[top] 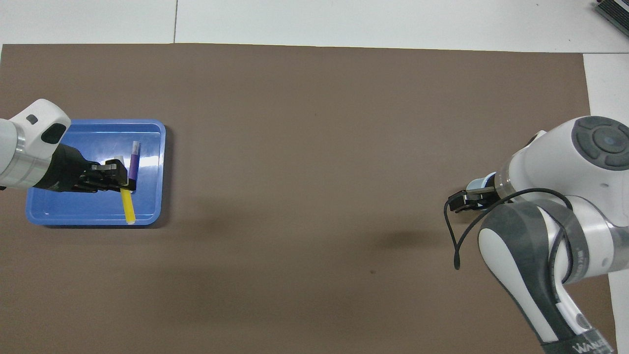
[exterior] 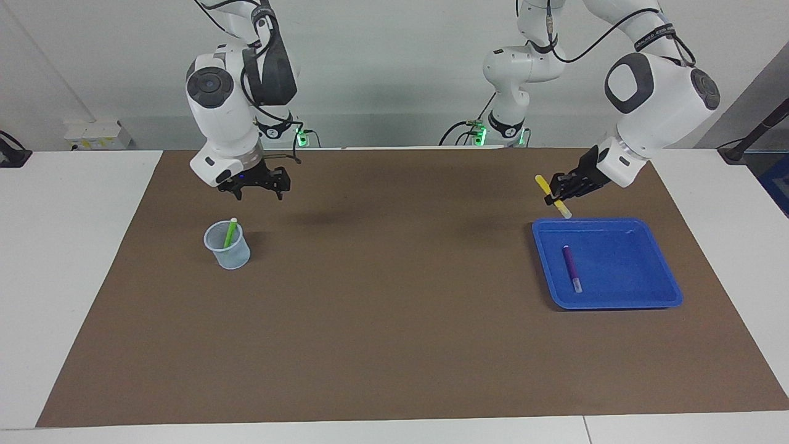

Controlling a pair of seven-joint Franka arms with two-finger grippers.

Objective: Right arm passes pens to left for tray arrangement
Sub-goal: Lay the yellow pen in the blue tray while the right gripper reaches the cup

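My left gripper [exterior: 553, 192] [top: 125, 183] is shut on the yellow pen [exterior: 543, 183] [top: 128, 209], gripping it at mid-length and tilted, in the air over the blue tray [exterior: 629, 271] [top: 78, 212]. The purple pen [exterior: 571, 266] [top: 133, 160] lies flat in the tray, on the side toward the table's middle. Toward the right arm's end, the green pen [exterior: 230, 232] stands in a pale clear cup [exterior: 228, 250]. My right gripper [exterior: 259, 190] [top: 456, 203] hangs open and holds nothing, over the mat beside the cup. The right arm hides most of the cup in the overhead view.
A brown mat [exterior: 394, 320] [top: 314, 123] covers most of the white table. A white socket box [exterior: 97, 134] sits at the table's edge near the wall, at the right arm's end.
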